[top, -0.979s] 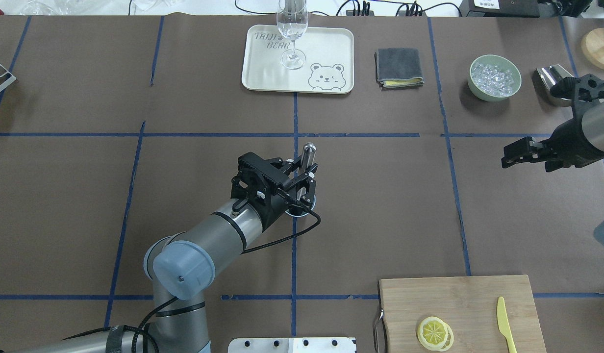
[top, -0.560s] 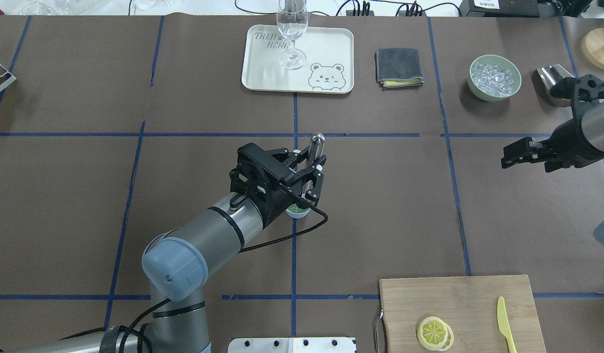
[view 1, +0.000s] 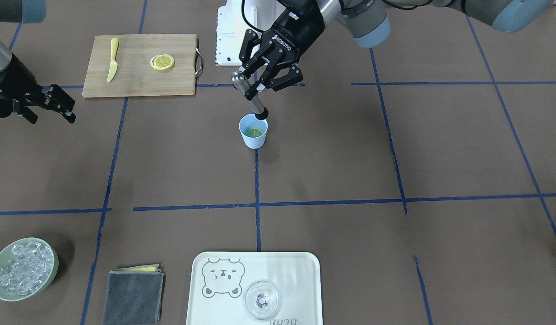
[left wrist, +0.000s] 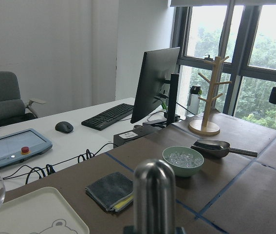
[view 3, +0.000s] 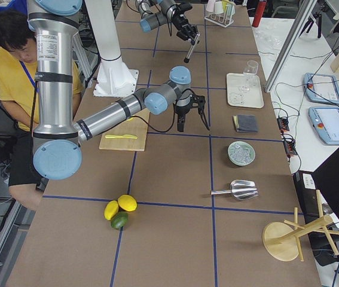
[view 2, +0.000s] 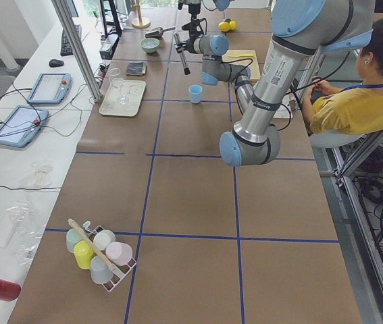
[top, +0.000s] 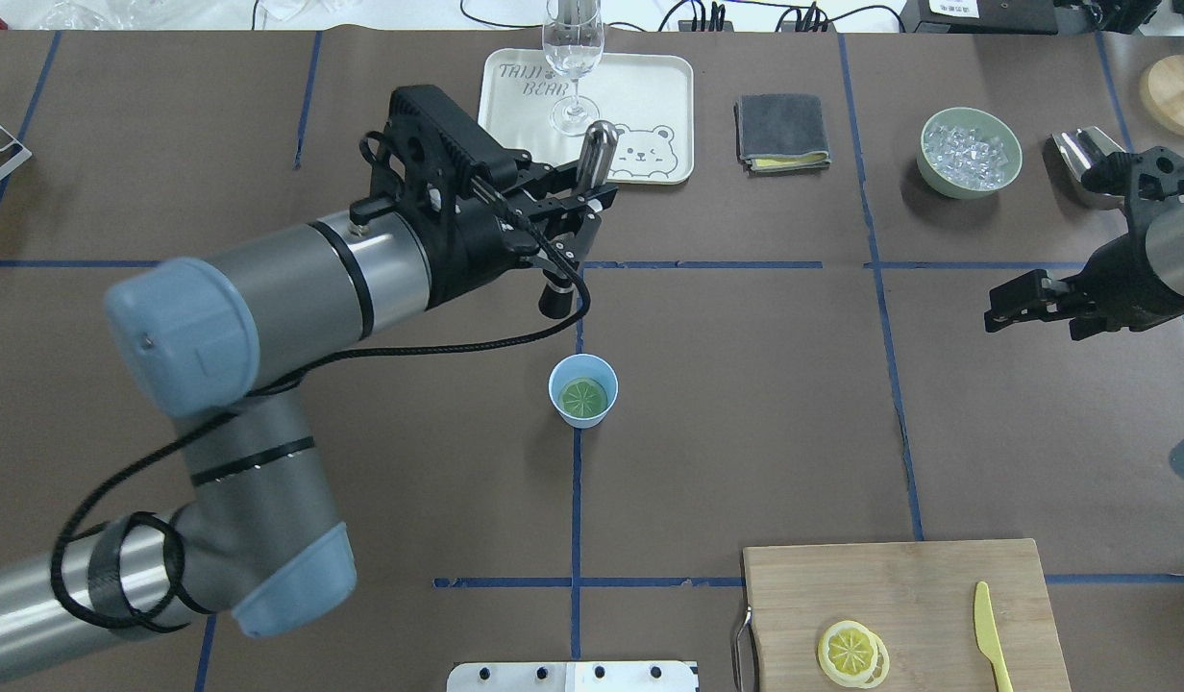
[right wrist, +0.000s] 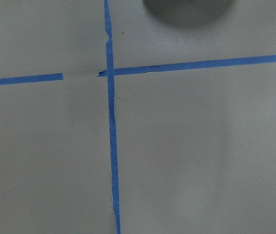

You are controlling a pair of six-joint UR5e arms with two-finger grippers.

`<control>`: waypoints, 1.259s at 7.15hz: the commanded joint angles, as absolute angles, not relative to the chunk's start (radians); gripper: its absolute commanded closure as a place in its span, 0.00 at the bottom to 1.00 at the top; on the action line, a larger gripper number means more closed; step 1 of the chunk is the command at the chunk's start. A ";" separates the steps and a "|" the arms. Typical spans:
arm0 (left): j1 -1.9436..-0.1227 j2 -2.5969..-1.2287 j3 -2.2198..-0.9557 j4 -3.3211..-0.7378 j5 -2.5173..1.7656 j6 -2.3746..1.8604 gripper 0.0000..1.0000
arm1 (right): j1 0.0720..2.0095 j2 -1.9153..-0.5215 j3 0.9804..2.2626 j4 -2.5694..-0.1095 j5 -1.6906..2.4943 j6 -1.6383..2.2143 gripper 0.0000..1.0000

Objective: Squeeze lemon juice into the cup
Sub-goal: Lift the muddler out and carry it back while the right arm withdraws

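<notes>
My left claw (view 1: 260, 85) is clamped on the muddler (view 1: 255, 104), raised over the cup (view 1: 253, 141) that holds the lemon (view 1: 255, 132); an off-centre descent could strike the rim and topple it.

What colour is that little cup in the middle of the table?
The cup is light blue; the overhead view shows it best.

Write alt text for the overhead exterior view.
The left end effector grips a metal muddler in the air, clear of the light-blue cup with a lemon slice inside. The right end effector hangs open at the right edge; a cutting board with spare slices and a yellow knife lies bottom right.
</notes>
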State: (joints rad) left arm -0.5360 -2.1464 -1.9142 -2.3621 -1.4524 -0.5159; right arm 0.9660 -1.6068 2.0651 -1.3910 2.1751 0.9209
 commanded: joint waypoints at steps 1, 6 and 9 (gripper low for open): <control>-0.626 -2.065 -2.019 -1.999 -1.624 -0.598 1.00 | 0.966 -1.618 2.066 -1.390 2.175 0.920 0.00; -0.880 -1.794 -1.961 -1.654 -2.063 -0.761 1.00 | 0.994 -1.640 2.057 -1.391 2.174 0.865 0.00; -0.885 -1.750 -1.752 -1.654 -2.079 -0.773 1.00 | 1.070 -1.661 2.013 -1.393 2.183 0.769 0.00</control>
State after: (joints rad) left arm -0.8847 -1.7711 -1.8180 -1.6538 -2.0750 -0.7728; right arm 1.0254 -1.6522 2.0376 -1.3916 2.1759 0.8285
